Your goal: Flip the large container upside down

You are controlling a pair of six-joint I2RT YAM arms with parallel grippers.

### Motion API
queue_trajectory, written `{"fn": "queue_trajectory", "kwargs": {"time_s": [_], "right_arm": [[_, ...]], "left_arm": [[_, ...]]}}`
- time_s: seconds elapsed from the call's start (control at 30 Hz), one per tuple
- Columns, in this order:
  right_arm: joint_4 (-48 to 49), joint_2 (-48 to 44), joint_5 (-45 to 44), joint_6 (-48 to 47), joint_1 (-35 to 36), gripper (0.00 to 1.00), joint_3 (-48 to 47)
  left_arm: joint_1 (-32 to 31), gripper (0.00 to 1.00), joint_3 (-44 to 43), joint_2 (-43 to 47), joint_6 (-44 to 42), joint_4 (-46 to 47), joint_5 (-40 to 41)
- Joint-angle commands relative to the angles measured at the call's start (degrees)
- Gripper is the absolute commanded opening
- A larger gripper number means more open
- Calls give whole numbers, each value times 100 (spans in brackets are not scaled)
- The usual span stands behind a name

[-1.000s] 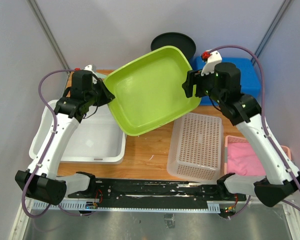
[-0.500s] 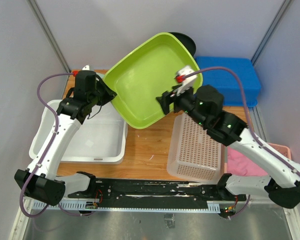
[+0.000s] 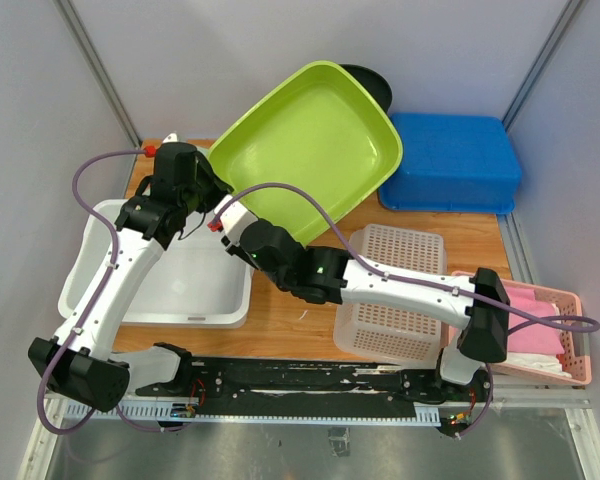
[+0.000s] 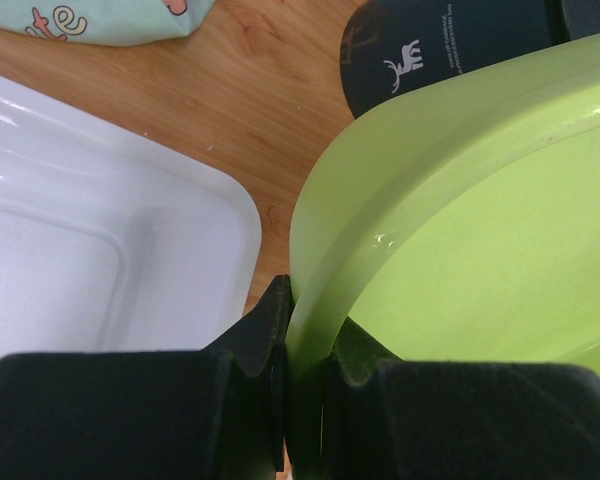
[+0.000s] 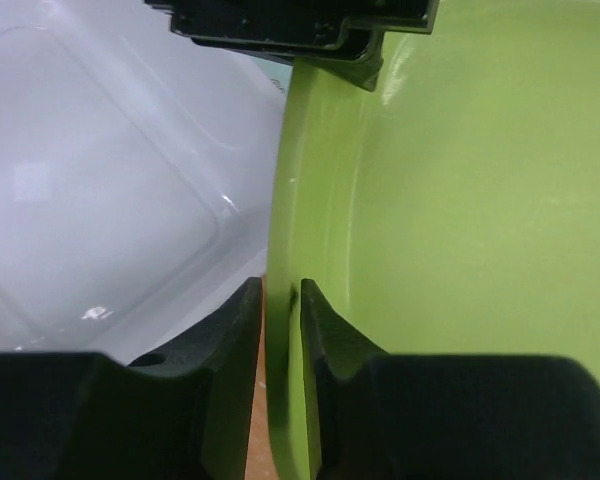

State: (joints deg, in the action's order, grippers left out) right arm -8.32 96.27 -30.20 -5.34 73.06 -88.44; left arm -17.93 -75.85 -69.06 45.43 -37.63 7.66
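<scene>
well, in the top view the large container (image 3: 315, 150) is bright green. it is up off the counter (image 3: 280, 312) and tipped, so its open side faces the camera. its far end is up over a black round thing (image 3: 373, 86) at the back. the left gripper (image 3: 217, 188) is closed tight on the near left rim of the container. the right arm reaches all the way across to the left. the right gripper (image 3: 232, 222) sits on the same rim, just beside the left one. under them is a white tub (image 3: 160, 285). a white basket (image 3: 395, 290) with holes is in the middle. a blue box (image 3: 450, 160) is at the back right, and a pink basket (image 3: 558, 345) is at the near right.

in the left wrist view, the left gripper (image 4: 300, 335) pinches the green rim with one finger on each side. the large container (image 4: 470, 260) fills the right side. the white tub (image 4: 80, 250) is on the left, down on the brown counter (image 4: 250, 110). a black thing (image 4: 450, 40) with a small white deer on it is at the top. a bit of pale green cloth (image 4: 110, 18) is in the top left corner.

in the right wrist view, the right gripper (image 5: 278, 298) has its fingers close together, still closing on the thin green rim between them. the large container (image 5: 480, 200) fills the right side. the white tub (image 5: 110, 180) is on the left. the left gripper (image 5: 325, 55) holds the same rim at the top.
</scene>
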Motion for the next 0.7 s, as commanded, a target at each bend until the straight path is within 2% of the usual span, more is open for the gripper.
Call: {"fn": "queue_trajectory", "kwargs": {"time_s": [0.0,0.17,0.2,0.23,0.33,0.4,0.5,0.53,0.6,0.67], "right_arm": [[481,183,-1286,-504,168,19,-180],[538,262,-1352,-770,197,19,-177],[515,273,-1368,-800,200,13,-192],[489,278,-1413,-812,198,2,-213],[507,142,-1511,-807,200,1,-161],[536,11,-1530,-817,192,1,-158],[154,32,-1483,-775,163,1,-634],[22,53,-1442,-759,142,1,-797],[-108,59,-1221,-714,101,1,-994],[-202,67,-983,-582,14,1,-1124]], "left_arm": [[-50,0,-291,144,230,228,36],[-52,0,-288,202,268,228,15],[-50,0,-296,220,279,226,8],[-52,0,-307,227,271,248,-19],[-50,1,-345,238,154,312,-114],[-52,18,-311,285,46,426,-106],[-47,73,-161,425,-26,707,-38],[-44,86,-133,480,-30,794,-54],[-51,98,-69,614,-52,1018,-139],[-52,99,-33,736,-105,1250,-274]]}}
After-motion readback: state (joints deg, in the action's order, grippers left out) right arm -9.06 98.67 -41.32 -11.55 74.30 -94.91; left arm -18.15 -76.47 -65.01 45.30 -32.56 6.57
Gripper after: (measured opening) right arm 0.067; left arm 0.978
